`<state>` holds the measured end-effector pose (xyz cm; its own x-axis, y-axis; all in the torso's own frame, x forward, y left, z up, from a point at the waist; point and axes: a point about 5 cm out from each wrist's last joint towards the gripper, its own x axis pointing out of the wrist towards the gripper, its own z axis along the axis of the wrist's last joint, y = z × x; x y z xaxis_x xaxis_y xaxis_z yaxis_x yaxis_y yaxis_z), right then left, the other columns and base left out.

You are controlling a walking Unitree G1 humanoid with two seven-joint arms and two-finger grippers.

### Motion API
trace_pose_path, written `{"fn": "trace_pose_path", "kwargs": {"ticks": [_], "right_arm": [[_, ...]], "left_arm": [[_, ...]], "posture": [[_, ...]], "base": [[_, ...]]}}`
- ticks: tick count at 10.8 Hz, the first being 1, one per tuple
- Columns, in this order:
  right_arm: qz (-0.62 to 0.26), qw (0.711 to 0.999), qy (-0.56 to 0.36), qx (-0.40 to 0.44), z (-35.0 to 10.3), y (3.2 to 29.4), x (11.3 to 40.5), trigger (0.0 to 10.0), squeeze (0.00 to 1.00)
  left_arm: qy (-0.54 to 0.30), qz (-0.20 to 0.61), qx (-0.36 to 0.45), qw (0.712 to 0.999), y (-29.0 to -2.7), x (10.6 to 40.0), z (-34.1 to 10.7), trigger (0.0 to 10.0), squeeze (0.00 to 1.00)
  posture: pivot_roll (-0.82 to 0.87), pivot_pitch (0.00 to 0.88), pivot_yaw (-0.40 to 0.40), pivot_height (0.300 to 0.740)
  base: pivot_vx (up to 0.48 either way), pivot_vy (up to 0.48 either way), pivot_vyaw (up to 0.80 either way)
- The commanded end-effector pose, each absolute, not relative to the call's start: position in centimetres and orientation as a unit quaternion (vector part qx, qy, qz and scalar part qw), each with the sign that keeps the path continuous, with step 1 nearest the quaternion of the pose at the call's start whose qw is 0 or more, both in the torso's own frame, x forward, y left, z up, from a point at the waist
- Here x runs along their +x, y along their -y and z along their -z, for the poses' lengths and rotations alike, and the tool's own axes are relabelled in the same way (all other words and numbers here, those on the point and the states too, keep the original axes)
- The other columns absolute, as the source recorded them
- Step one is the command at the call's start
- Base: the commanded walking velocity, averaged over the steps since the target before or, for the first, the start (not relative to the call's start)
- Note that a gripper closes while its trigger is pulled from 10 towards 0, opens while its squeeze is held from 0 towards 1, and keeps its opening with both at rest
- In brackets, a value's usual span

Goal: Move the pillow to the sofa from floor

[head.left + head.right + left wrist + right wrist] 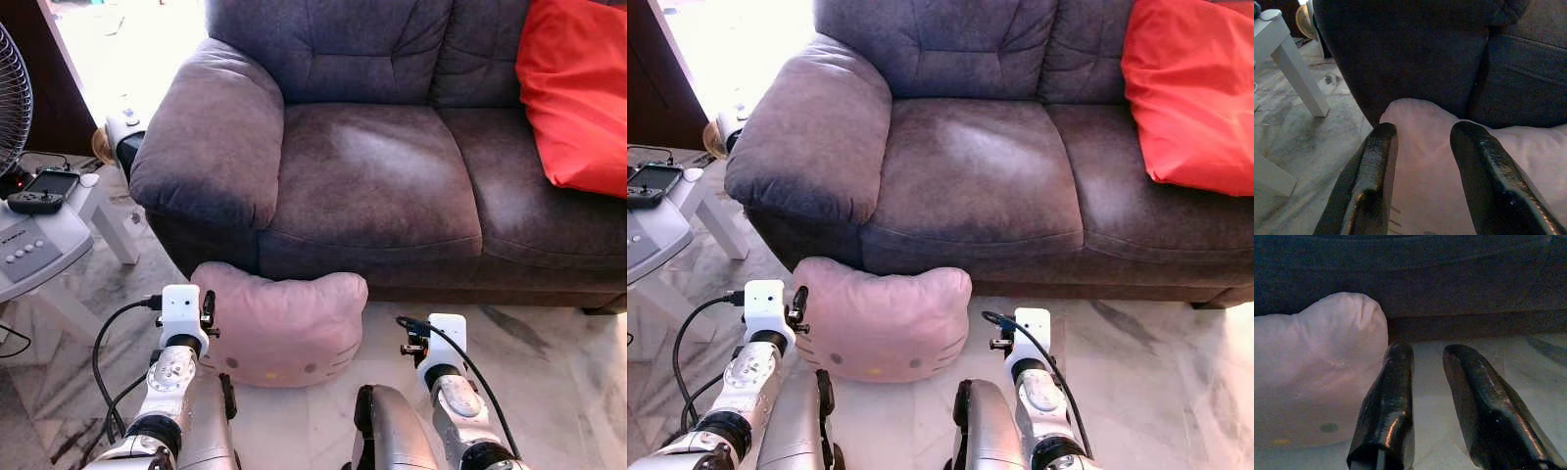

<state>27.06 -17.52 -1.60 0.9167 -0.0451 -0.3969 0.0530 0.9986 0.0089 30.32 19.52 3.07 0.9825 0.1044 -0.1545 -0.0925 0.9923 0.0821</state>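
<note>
A pink cat-face pillow (279, 328) stands on the marble floor, leaning against the front of the dark grey sofa (372, 176). My left arm (181, 318) reaches to the pillow's left upper corner. In the left wrist view my left gripper (1422, 132) is open, with that pink corner (1420, 147) showing between its fingers. My right arm (441, 352) is just right of the pillow. My right gripper (1428, 350) is open over bare floor, and the pillow's right edge (1327, 362) lies beside one of its fingers (1393, 391).
A red cushion (578, 88) lies on the sofa's right seat. A white side table (39, 245) with a handheld device stands at the left, and a fan (10, 98) behind it. Cables run from both wrists.
</note>
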Motion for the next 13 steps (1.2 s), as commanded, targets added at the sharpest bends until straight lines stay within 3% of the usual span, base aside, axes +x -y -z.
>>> {"fn": "trace_pose_path", "kwargs": {"ticks": [1, 5, 13], "right_arm": [[0.027, 0.98, -0.196, 0.011, 1.47, 17.45, 27.11, 10.0, 0.0], [0.023, 0.98, -0.199, 0.012, 1.52, 17.23, 27.14, 10.0, 0.0], [0.025, 0.979, -0.202, 0.009, 1.52, 17.27, 27.2, 10.0, 0.0]], "left_arm": [[-0.076, -0.049, 0.037, 0.995, -19.48, 30.32, -3.14, 10.0, 0.0], [-0.077, -0.048, 0.038, 0.995, -19.48, 30.38, -3.16, 10.0, 0.0], [-0.079, -0.045, 0.039, 0.995, -19.4, 30.44, -3.15, 10.0, 0.0]], "posture": [[0.08, 0.112, -0.092, 0.563], [0.08, 0.097, -0.088, 0.513], [0.08, 0.091, -0.085, 0.513]], "base": [[0.0, 0.0, 0.0], [0.0, 0.0, 0.0], [0.0, 0.0, 0.0]]}}
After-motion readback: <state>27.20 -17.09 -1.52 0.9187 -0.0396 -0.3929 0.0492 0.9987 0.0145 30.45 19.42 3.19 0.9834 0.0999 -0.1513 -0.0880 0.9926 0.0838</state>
